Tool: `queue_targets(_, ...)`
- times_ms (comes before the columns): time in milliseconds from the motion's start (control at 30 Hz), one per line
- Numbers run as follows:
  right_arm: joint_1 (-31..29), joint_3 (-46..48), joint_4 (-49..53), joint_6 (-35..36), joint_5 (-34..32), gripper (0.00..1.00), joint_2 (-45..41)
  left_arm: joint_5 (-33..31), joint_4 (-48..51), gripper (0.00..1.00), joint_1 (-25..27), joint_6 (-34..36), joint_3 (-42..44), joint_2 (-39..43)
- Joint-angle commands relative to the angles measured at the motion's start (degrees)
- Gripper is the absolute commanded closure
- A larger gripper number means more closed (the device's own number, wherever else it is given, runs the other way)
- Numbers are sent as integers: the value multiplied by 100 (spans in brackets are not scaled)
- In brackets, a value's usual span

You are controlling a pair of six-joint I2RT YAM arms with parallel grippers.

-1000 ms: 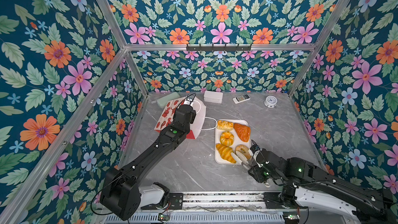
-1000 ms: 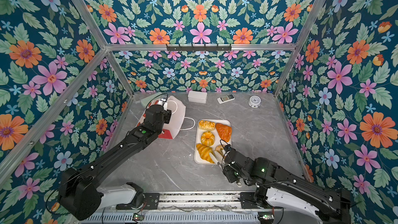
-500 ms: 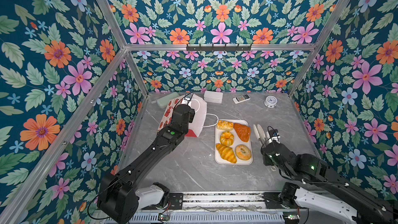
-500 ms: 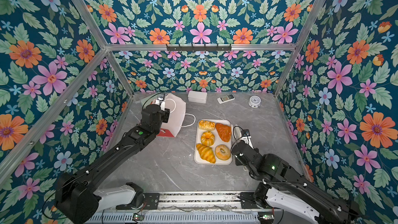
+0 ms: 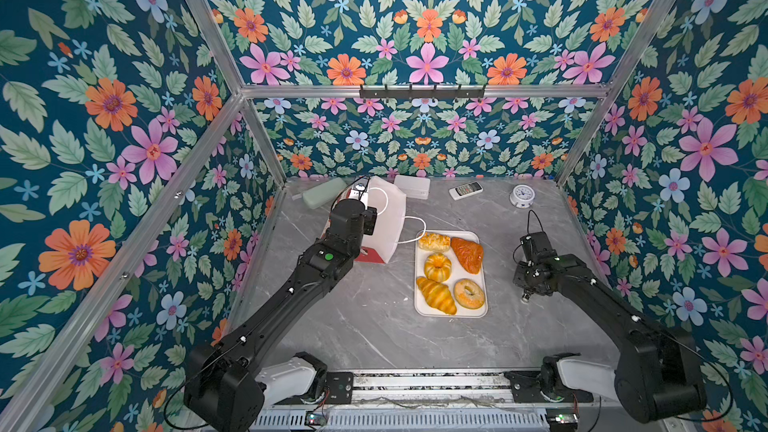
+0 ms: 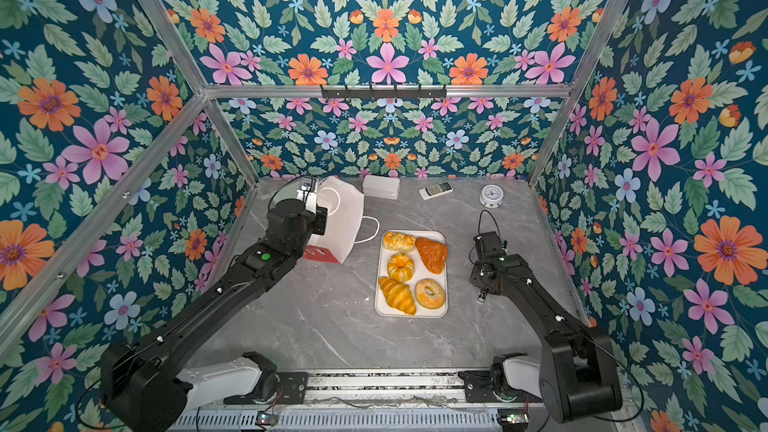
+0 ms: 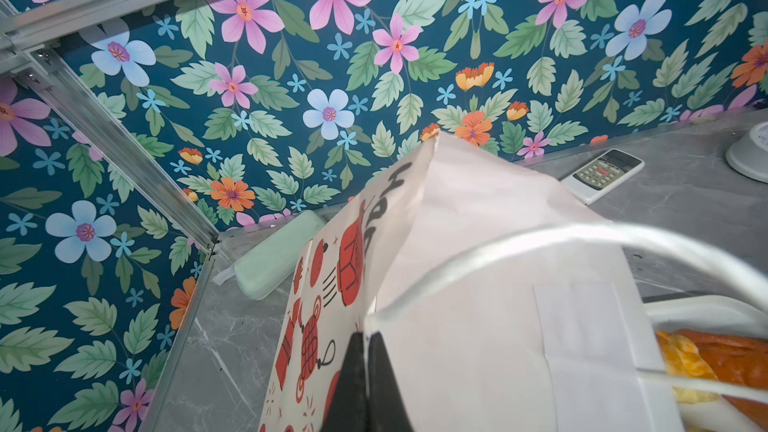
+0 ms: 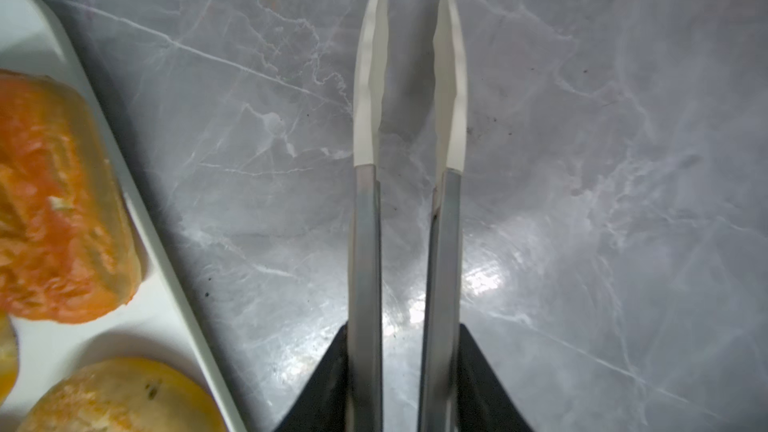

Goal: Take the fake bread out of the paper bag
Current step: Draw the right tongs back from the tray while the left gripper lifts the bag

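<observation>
Grey marble tabletop [image 5: 374, 326], walled in by flowered paper [image 5: 428, 64], carries a white tray [image 5: 469, 314] near its middle, and all the fake bread [image 6: 398, 296] lies on it: croissant [image 5: 436, 295] and bagel [image 5: 469, 293] at the near end, fluted bun [image 5: 437, 266] and turnover [image 5: 468, 254] behind them, roll [image 5: 434, 241] at the far end. Just left of the tray in both top views, the paper bag [image 5: 386, 222] stands on its red base, one cord handle [image 5: 424, 228] drooping toward the tray. Both top views hide the grip behind the arm; the left wrist view shows the left gripper [image 7: 365, 336] clenched on the bag's rim (and the red prints and black lettering on the bag's outer face). Only the right wrist view shows that the right gripper [image 8: 403, 328] clasps metal tongs [image 8: 368, 222], their white tips apart above the marble beside the tray. Green case [image 5: 324, 193], white box [image 5: 411, 187], remote [image 5: 465, 191] and small clock [image 5: 521, 195] line the far edge.
</observation>
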State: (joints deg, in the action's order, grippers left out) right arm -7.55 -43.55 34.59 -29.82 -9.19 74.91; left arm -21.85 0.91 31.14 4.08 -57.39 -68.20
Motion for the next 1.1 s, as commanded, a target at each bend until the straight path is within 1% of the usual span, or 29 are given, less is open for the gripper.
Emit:
queue_targets(0, 299, -37, -722, -132, 221, 61, 531, 193, -161, 100, -5, -139, 29, 36)
queue_targets(67, 546, -236, -601, -151, 598, 60, 1010, 250, -130, 100, -1, -155, -8, 11)
queue_targets(133, 570, -449, -507, -114, 670, 56, 1303, 312, -101, 100, -2, -178, -43, 26)
queue_targets(167, 571, -465, -513, -135, 671, 50, 1335, 342, -92, 100, -2, -201, -64, 39)
queue_targets(233, 583, -438, -609, -203, 715, 29, 1337, 403, -91, 100, 0, -254, -80, 69)
queue_targets(267, 581, -412, -655, -231, 721, 22, 1312, 448, -93, 100, -1, -290, -88, 82)
queue_targets(300, 583, -346, -711, -272, 723, 15, 1262, 494, -96, 100, -2, -336, -89, 97)
queue_targets(367, 582, -219, -816, -326, 713, 9, 1128, 635, -76, 100, -2, -466, -105, 101)
queue_targets(433, 588, -5, -928, -397, 612, 7, 840, 785, 16, 100, 6, -664, -162, 97)
queue_targets(533, 583, 282, -990, -461, 518, 6, 322, 970, 53, 100, 7, -1072, -233, 119)
queue_targets(700, 580, 443, -836, -363, 524, 6, -193, 1163, -68, 100, 7, -1851, -323, 132)
queue_targets(867, 586, 480, -847, -275, 508, 6, -328, 1521, -63, 100, 19, -2329, -595, -8)
queue_targets(1067, 588, 402, -1013, -182, 642, 6, -92, 2068, 15, 100, 31, -3076, -760, -310)
